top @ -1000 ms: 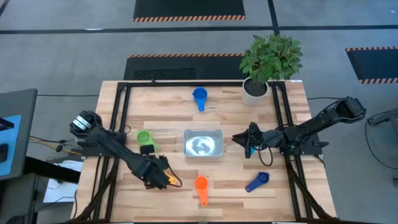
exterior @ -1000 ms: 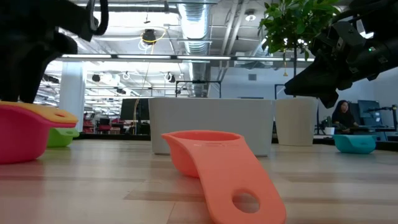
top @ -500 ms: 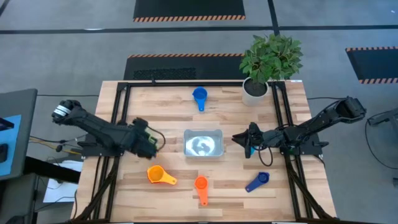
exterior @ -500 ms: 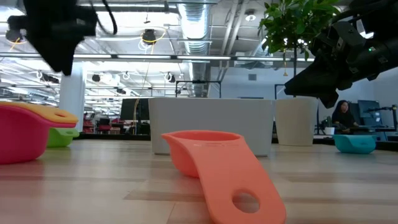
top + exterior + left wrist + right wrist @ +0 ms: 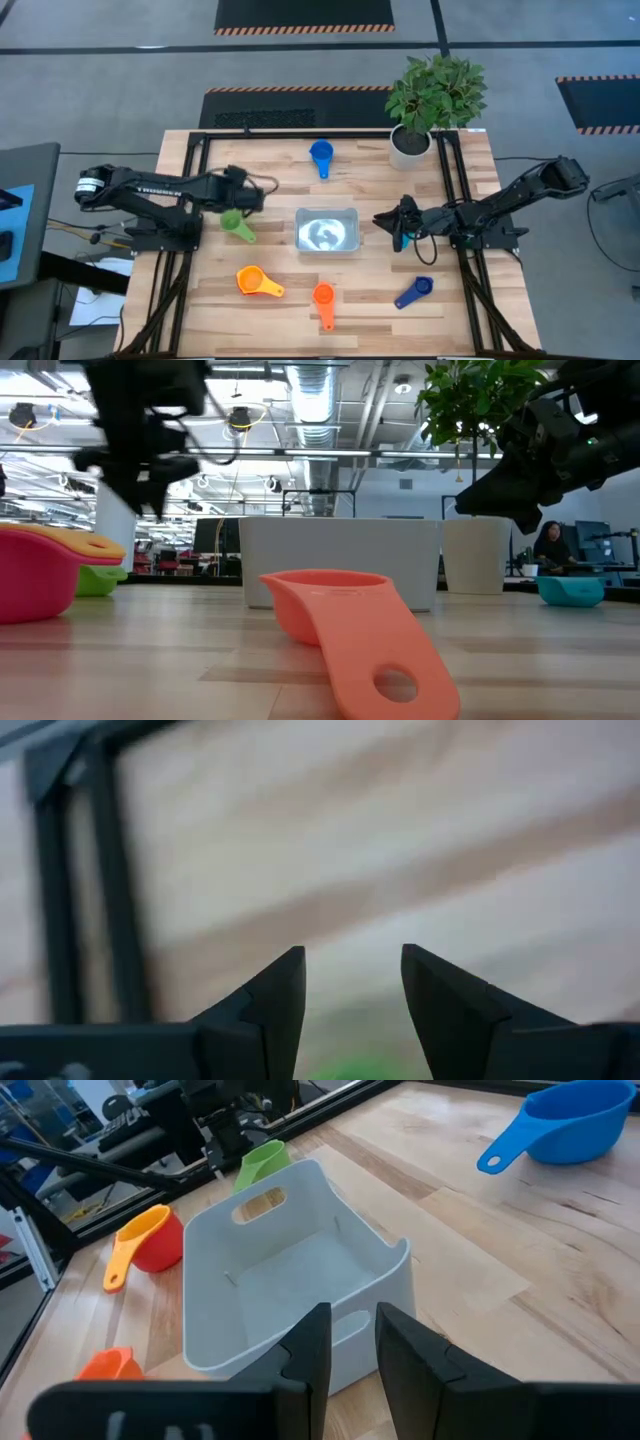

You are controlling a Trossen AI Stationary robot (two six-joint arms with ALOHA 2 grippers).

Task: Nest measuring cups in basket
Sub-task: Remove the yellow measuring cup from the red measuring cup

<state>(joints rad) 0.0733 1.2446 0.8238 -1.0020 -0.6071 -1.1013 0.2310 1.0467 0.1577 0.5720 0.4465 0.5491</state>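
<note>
The basket, a pale rectangular tub with rounded corners and a handle slot in one wall, sits mid-table, empty. Around it lie a green cup, a yellow cup nested in a red one, an orange cup, a dark blue cup and a blue cup. The left gripper hangs over the green cup, jaws apart and empty. The right gripper waits beside the basket, jaws narrowly apart.

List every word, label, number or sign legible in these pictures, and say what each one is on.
No readable text except "TROSSEN" on the left arm.
The orange plastic measuring cup shows faint raised marks on its handle, too small to read.
The pale rectangular basket, the other cups and the white plant pot carry no visible lettering.
</note>
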